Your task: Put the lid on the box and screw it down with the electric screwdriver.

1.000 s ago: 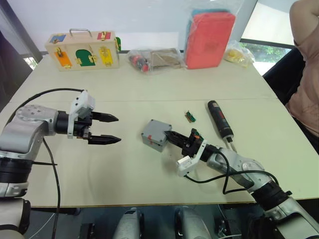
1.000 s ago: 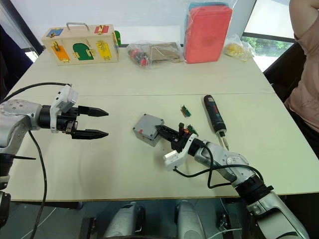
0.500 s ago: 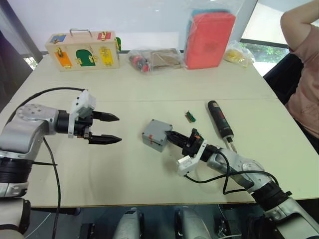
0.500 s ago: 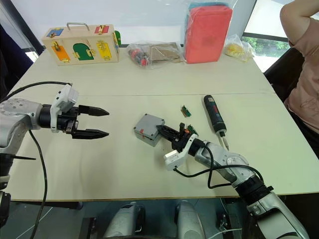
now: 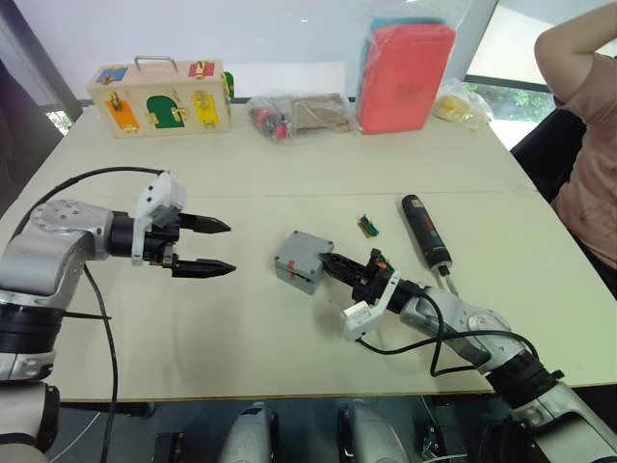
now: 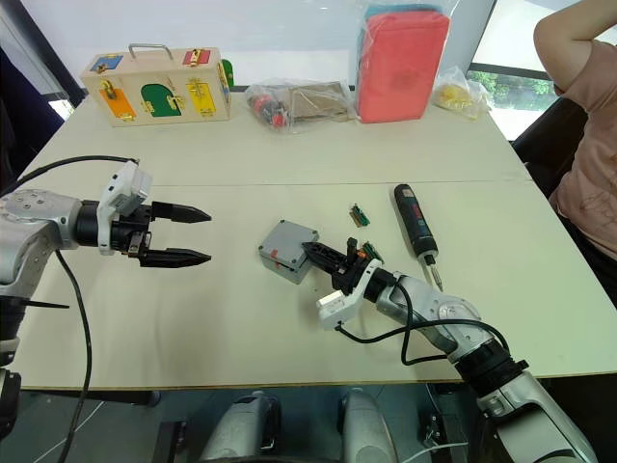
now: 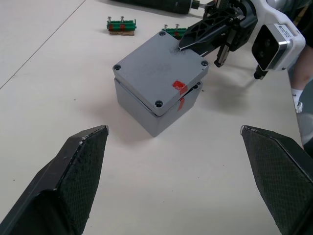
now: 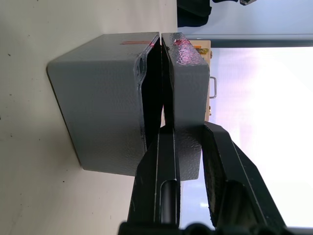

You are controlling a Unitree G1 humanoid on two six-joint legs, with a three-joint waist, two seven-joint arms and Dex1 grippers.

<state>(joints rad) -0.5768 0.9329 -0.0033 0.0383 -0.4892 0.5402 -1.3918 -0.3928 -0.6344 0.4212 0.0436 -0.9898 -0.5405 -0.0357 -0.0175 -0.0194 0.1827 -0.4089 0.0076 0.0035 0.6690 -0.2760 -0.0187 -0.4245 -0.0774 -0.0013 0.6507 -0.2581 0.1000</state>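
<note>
The grey box stands mid-table with the lid lying on it, slightly askew, a gap showing along one side. My right gripper is shut on the lid's edge. One of its fingers is in the gap between lid and box, the other on the lid's top. My left gripper hovers open well to the left of the box, pointing at it. The electric screwdriver lies on the table to the right, behind my right arm.
Two green connector blocks lie between box and screwdriver. Along the far edge stand a wooden latch box, plastic bags, a red pouch and a yellow bag. A person sits at the right.
Both grippers, the box and the lid stand as before. The person at the right has raised an arm.
</note>
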